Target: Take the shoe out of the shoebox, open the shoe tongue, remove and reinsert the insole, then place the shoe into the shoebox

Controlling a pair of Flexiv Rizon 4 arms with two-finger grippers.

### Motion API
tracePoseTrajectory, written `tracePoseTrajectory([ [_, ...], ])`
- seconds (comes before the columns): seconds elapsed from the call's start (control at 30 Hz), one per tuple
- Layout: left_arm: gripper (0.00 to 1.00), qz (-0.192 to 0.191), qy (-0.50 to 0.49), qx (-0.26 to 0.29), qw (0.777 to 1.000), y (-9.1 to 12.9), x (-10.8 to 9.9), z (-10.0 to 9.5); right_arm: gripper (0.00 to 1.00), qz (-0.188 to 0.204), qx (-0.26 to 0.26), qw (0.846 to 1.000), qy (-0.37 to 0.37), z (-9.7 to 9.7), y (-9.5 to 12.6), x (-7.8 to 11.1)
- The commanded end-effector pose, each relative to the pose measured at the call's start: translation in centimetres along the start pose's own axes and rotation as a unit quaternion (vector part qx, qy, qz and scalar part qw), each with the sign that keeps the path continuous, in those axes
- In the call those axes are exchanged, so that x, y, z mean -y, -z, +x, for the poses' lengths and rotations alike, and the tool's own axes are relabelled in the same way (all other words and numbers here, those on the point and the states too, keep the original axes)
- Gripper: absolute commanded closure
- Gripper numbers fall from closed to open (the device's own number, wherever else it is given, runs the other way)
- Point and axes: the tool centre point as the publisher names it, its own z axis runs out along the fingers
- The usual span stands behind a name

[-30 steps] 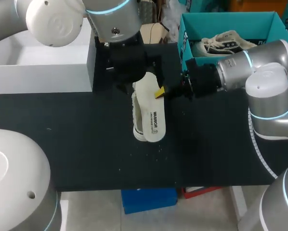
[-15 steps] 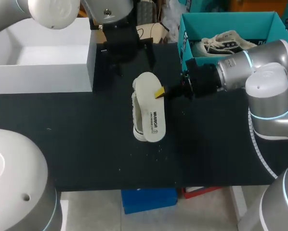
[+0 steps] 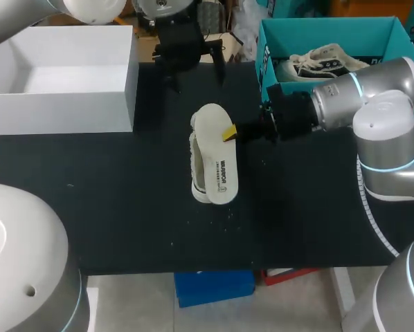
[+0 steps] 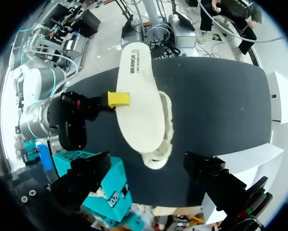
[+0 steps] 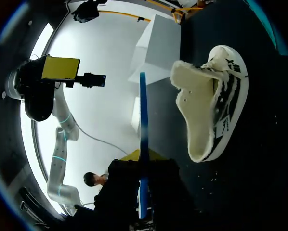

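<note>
Head view: on the bench [image 3: 124, 207] the shoe [image 3: 195, 166] stands upright on its sole, the insole [image 3: 215, 149] held above it. The right hand [image 3: 229, 133] is clamped on the insole's edge. Further back, the left hand [image 3: 195, 79] hovers, fingers wide apart. Far right, the teal shoebox [image 3: 331, 31] holds a second shoe [image 3: 325, 59].
</note>
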Motion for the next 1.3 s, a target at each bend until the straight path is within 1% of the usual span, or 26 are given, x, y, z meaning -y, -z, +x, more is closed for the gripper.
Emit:
tracePoseTrajectory([
  [0.03, 0.00, 0.009, -0.001, -0.005, 1.000, -0.5, -1.0, -0.9, 1.00, -0.001, 0.001, 1.000, 0.000, 0.0, -0.1, 0.0],
  [0.23, 0.00, 0.011, -0.004, -0.006, 1.000, -0.3, 0.0, -1.8, 1.00, -0.001, 0.001, 1.000, 0.000, 0.0, -0.1, 0.0],
  [0.4, 0.00, 0.007, -0.002, -0.008, 1.000, 0.3, 1.9, -2.2, 1.00, -0.001, 0.001, 1.000, 0.000, 0.0, -0.1, 0.0],
  [0.53, 0.00, 0.006, 0.002, -0.008, 1.000, 0.5, 4.1, -2.5, 1.00, -0.001, 0.001, 1.000, 0.000, 0.0, -0.1, 0.0],
  [0.8, 0.00, 0.017, 0.011, -0.003, 1.000, -0.7, 9.3, -3.3, 1.00, -0.001, 0.001, 1.000, 0.000, 0.0, -0.1, 0.0],
  [0.93, 0.00, 0.021, 0.015, -0.001, 1.000, -1.0, 11.8, -3.5, 1.00, -0.001, 0.001, 1.000, 0.000, 0.0, -0.1, 0.0],
  [1.1, 0.00, 0.025, 0.021, -0.001, 0.999, -1.4, 14.6, -3.3, 1.00, -0.001, 0.001, 1.000, 0.000, 0.0, -0.1, 0.0],
  [1.3, 0.00, 0.020, 0.032, -0.001, 0.999, -1.6, 17.2, -2.8, 1.00, -0.001, 0.001, 1.000, 0.000, 0.0, -0.1, 0.0],
])
